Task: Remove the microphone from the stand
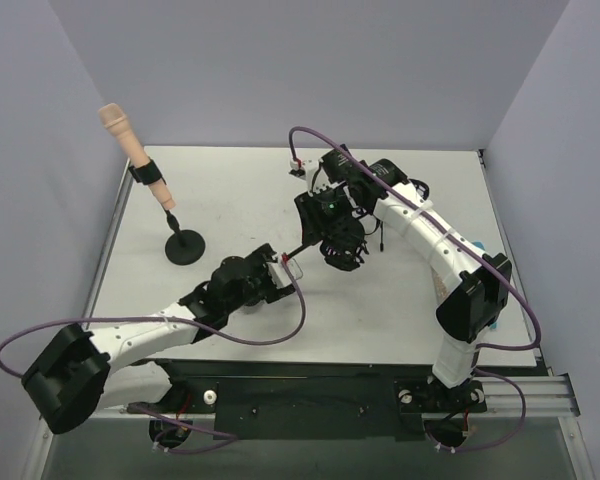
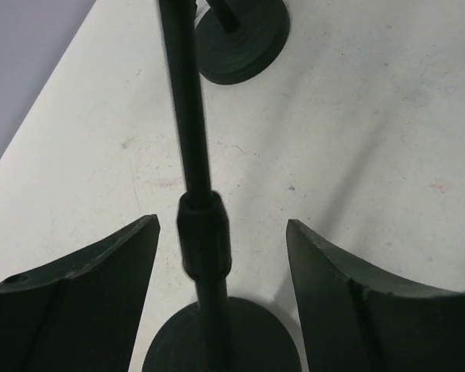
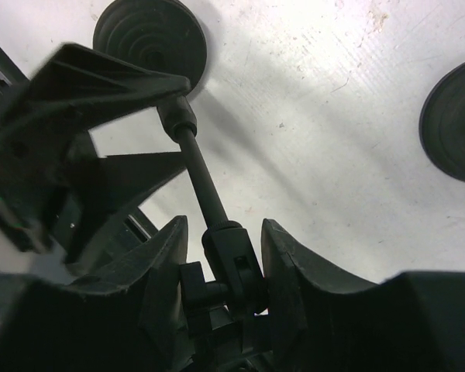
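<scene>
The beige microphone (image 1: 117,125) sits tilted in a black clip (image 1: 148,177) atop its stand, whose round base (image 1: 184,246) is at the table's left. Both grippers are away from it, at a second, empty black stand. That stand's thin pole (image 1: 300,248) runs between them. My left gripper (image 1: 280,268) is open; its fingers straddle the pole's collar (image 2: 205,240) above that stand's base (image 2: 221,341) without touching. My right gripper (image 1: 338,250) is closed on the empty stand's top clip joint (image 3: 236,263). The microphone shows in neither wrist view.
The microphone stand's base also shows at the top of the left wrist view (image 2: 240,39) and at the right edge of the right wrist view (image 3: 453,120). Grey walls enclose the white table (image 1: 400,300) on three sides. Purple cables loop from both arms.
</scene>
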Controlling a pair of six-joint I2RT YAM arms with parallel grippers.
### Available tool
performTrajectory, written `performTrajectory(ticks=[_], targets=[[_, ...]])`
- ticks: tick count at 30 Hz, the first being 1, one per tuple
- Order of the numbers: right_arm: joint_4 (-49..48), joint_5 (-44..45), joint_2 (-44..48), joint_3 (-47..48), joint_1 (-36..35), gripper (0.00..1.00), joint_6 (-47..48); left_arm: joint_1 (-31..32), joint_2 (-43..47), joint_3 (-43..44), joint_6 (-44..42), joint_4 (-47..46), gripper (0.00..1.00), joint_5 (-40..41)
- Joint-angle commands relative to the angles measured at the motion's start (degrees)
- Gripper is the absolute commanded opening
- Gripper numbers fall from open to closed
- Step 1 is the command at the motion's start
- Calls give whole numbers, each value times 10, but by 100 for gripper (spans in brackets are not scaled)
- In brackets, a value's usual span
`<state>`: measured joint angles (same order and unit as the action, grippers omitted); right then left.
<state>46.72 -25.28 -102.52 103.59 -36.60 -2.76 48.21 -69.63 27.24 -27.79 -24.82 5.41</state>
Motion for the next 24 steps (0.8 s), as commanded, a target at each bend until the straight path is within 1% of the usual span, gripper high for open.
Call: performTrajectory(ticks=[1, 2, 3, 4, 5, 6, 7, 8, 9, 12, 15, 17, 18, 19, 20, 22, 23, 24], targets=[[-20, 8, 39, -2, 5, 0, 91, -70, 96, 66, 43, 186, 78, -236], [-15, 2, 42, -2, 5, 0, 105, -90, 110, 71, 44, 204, 78, -278], [-14, 1, 44, -3, 3, 0, 137, -97, 114, 83, 47, 236, 79, -292], [-8, 1, 45, -4, 0, 0, 152, -117, 118, 87, 53, 247, 80, -318], [-6, 4, 51, -6, -7, 0, 193, -127, 118, 92, 83, 271, 80, -326], [1, 2, 55, -14, -12, 0, 216, -157, 111, 95, 98, 278, 80, -360], [2, 0, 68, -19, -24, 0, 267, -170, 106, 99, 120, 286, 80, -380], [1, -8, 75, -38, -37, 0, 290, -194, 97, 98, 128, 285, 80, -420], [-2, -7, 93, -51, -42, 0, 337, -202, 94, 94, 140, 272, 80, -445], [-38, -7, 125, -97, -58, 0, 403, -207, 70, 85, 136, 221, 77, -475], [-42, -12, 137, -108, -62, 0, 455, -207, 30, 88, 174, 164, 74, -493], [-41, -2, 140, -117, -66, 0, 488, -207, -4, 94, 177, 136, 69, -528], [-40, 1, 142, -119, -68, 0, 500, -206, -26, 100, 177, 121, 64, -537], [-38, 2, 141, -119, -70, 0, 501, -203, -36, 103, 176, 116, 61, -545], [-38, 3, 139, -118, -70, 0, 501, -202, -52, 109, 165, 114, 54, -546], [-35, 6, 137, -112, -70, 0, 494, -200, -60, 112, 152, 109, 45, -548], [-34, 10, 136, -108, -70, 0, 489, -200, -60, 111, 150, 108, 43, -550], [-35, 12, 134, -107, -69, 0, 481, -199, -59, 111, 145, 107, 40, -551]])
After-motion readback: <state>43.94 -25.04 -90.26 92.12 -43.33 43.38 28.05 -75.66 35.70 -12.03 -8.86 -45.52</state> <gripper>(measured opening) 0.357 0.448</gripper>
